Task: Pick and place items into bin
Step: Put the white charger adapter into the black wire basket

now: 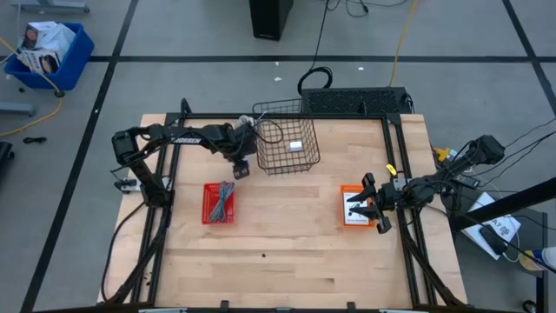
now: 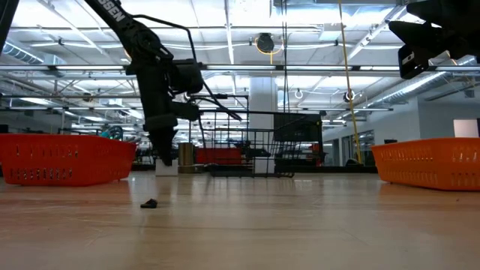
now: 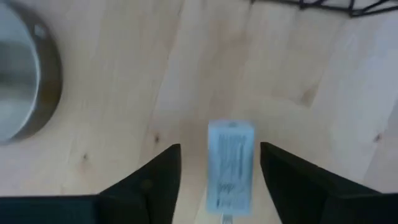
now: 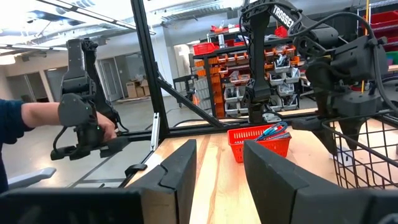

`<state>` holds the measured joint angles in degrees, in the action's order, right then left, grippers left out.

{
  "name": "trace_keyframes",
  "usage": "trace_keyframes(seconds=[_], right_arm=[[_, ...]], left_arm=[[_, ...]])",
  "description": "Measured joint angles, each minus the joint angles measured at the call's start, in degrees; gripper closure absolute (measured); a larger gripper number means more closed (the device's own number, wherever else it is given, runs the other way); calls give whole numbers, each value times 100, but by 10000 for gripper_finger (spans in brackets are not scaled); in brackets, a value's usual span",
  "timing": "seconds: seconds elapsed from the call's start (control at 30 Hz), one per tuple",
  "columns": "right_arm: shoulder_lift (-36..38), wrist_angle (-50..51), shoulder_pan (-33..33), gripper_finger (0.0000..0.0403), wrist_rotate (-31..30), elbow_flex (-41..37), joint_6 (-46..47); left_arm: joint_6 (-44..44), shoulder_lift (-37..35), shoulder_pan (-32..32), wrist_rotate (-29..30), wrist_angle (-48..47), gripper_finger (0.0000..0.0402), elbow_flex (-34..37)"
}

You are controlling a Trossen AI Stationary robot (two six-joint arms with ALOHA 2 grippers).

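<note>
Left tool hangs open above table, beside wire basket.

A wire basket stands at the table's far edge, between two trays nearer the front.

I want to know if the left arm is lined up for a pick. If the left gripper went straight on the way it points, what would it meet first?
Most likely the small white packet, which shows between the open fingers of the left gripper, with bare wooden table around it. How far off it is cannot be told.
</note>
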<state>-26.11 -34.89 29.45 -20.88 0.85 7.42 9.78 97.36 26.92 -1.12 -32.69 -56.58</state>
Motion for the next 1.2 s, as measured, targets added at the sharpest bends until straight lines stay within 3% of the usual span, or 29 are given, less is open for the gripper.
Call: trace_keyframes(seconds=[0.27,0.37,0.6,0.77,1.0,1.2], right_arm=[[0,0,0,277,0,1,0],[0,0,0,277,0,1,0],[0,0,0,277,0,1,0],[0,1,1,277,0,0,0],[0,0,0,277,0,-1,0],[0,2,0,277,0,1,0]], left_arm=[[24,0,0,-140,150,282,23],[-92,-8,0,-177,169,301,52],[-114,23,7,-274,218,271,306],[-227,-3,4,-309,40,298,291],[-279,-3,-9,-348,-125,298,298],[-348,-474,-7,-338,-654,298,257]])
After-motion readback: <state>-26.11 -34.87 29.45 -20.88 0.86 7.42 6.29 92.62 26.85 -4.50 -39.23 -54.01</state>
